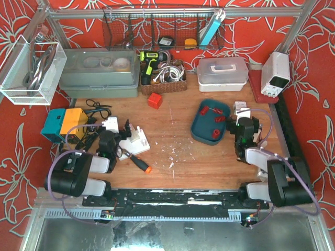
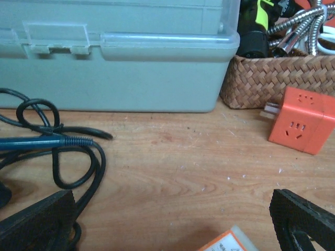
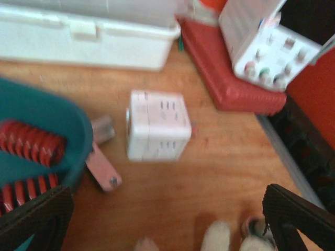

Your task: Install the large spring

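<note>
left gripper (image 2: 172, 225) jaws wide, empty | right gripper (image 3: 167, 222) wide, empty | red coiled metal springs (image 3: 31, 147) lying in teal plastic tray (image 3: 49, 111)

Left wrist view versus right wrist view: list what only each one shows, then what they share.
Only the left wrist view: a grey lidded bin, a wicker basket, an orange cube socket and a looped black cable. Only the right wrist view: a teal tray holding red springs, a white cube socket, a white lidded box and a white instrument on a red mat. Both: the wooden table, and the view's own hand, left hand or right hand, open wide.
</note>
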Controlling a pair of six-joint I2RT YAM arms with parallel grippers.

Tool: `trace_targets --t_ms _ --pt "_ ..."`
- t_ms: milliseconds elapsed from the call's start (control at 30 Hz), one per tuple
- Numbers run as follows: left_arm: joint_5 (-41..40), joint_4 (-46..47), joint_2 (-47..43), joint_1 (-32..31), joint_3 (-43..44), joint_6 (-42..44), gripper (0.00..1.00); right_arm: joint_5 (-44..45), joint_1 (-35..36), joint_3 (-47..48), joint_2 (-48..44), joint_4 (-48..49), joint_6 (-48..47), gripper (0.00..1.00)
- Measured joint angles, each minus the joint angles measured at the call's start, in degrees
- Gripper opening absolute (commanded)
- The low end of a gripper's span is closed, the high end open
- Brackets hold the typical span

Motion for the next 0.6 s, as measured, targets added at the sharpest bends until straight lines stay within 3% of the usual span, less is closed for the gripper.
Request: trace_targets --t_ms 100,233,433,500,600 --pt "-0.7 -11.6 -4.2 0.0 5.6 -0.5 1.0 -1.6 0.0 4.2 -6.6 -7.5 0.4 0.99" --pt "-3.0 -33.0 -9.6 0.0 21.7 -6.7 1.0 -3.4 0.0 12.1 -13.8 -16.6 6.0 0.99" --pt "0.9 -60.1 -10.0 0.0 44.0 -20.7 1.0 -2.8 0.0 32.5 -12.5 -44.6 17.8 0.99" --pt "3.6 -65.3 -10.1 0.0 47.1 -24.5 1.0 -3.1 0.0 35.7 -12.1 -50.2 20.9 0.99" --pt "10.3 -68.8 -12.0 0.7 44.9 -28.5 1.0 -6.5 -0.1 36.0 -12.3 -56.5 25.0 0.99"
